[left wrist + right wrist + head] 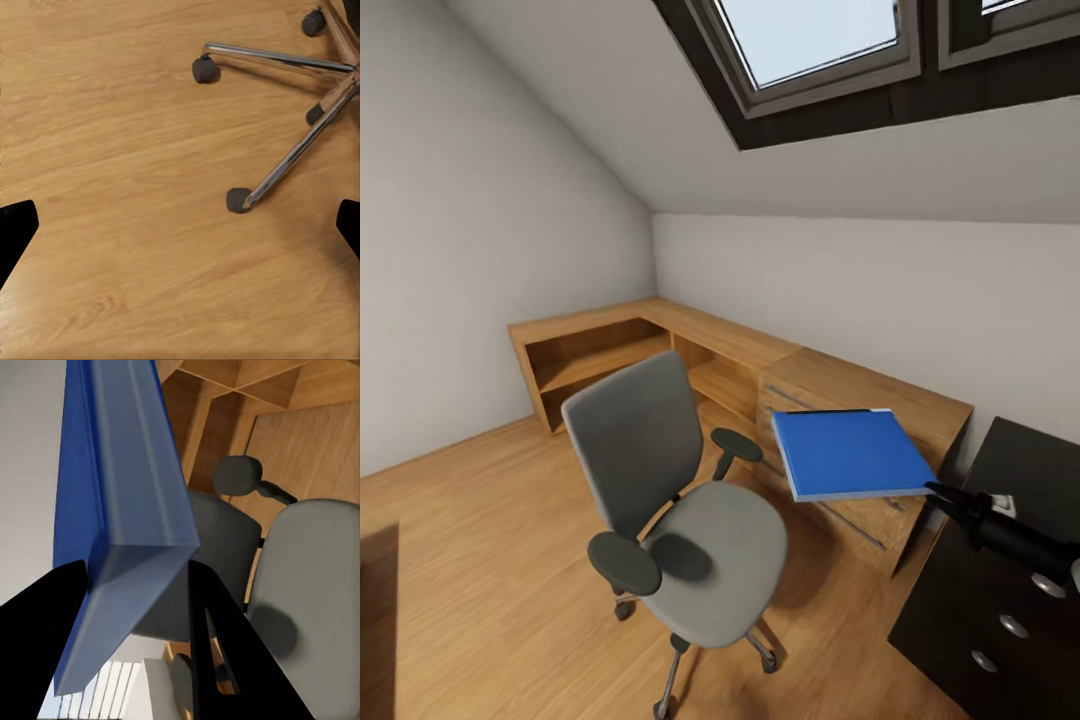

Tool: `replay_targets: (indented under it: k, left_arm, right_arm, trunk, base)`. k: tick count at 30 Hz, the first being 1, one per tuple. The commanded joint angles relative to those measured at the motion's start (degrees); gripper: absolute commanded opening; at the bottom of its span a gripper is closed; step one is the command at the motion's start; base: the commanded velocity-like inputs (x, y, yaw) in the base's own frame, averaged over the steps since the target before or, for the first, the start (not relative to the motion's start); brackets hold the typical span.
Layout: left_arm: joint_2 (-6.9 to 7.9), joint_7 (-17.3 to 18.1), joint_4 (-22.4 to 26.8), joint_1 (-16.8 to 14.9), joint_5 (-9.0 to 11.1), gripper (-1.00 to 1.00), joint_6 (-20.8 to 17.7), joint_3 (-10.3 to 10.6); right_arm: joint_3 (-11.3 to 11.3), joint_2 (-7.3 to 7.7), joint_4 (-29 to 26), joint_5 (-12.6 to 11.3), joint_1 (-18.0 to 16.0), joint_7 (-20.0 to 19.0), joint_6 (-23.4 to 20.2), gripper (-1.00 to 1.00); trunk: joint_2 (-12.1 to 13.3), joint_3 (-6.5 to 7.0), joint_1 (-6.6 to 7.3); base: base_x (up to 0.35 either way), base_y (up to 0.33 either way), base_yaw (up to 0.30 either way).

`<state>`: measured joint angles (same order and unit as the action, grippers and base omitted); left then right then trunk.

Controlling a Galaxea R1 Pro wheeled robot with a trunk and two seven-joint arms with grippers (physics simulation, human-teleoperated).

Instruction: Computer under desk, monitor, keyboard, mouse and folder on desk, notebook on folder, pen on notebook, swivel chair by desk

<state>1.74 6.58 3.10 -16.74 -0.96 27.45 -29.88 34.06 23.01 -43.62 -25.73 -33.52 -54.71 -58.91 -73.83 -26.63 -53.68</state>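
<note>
Attic bedroom, head view. The light wooden drawer chest and shelving (760, 370) runs along the far walls. The swivel chair (680, 500) stands on the wooden floor (480, 560) in front of it, its seat bare. At lower right, the black top of the desk (1000, 590) enters the frame. The folder (848, 452) is held roughly level in the air, above the chest front and between chair and desk.

Your right gripper (142, 585) is clamped on the folder's near edge, one finger on each face. Your left gripper (180, 225) has its fingers spread wide over bare floor near the chair's chrome base, holding nothing.

Step in hand, as judged: carrying the folder from chair to desk. Next you need to turn toward the desk and find the mouse, since the folder belongs beside it.
</note>
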Motion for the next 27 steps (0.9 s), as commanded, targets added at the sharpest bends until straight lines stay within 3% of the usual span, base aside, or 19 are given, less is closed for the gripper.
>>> replay_targets:
  k: [1,6,16,27]
  left_arm:
    - [0.01,0.42,-0.08,-0.04,-0.09,1.0,0.14,-0.49]
    - [0.01,0.84,-0.04,-0.04,-0.24,1.0,0.29,-0.44]
    - [0.01,0.89,-0.07,-0.04,-0.27,1.0,0.24,-0.44]
    - [0.01,0.89,-0.11,-0.04,-0.35,1.0,0.23,-0.44]
  right_arm:
    - [0.14,0.0,0.02,0.41,-0.05,-0.36,-0.1,-1.0]
    - [0.22,-0.03,0.02,0.41,-0.05,-0.45,-0.06,-1.0]
    - [0.24,-0.01,0.02,0.34,-0.05,-0.48,-0.06,-1.0]
    - [0.33,0.08,0.02,0.33,-0.05,-0.55,-0.06,-1.0]
  trunk:
    - [0.38,0.13,0.23]
    - [0.38,0.13,0.23]
    - [0.38,0.13,0.23]
    - [0.38,0.13,0.23]
  base:
    - [0.0,0.0,-0.001]
    - [0.0,0.0,-0.066]
    - [-0.013,0.0,-0.272]
    - [-0.285,0.0,-0.294]
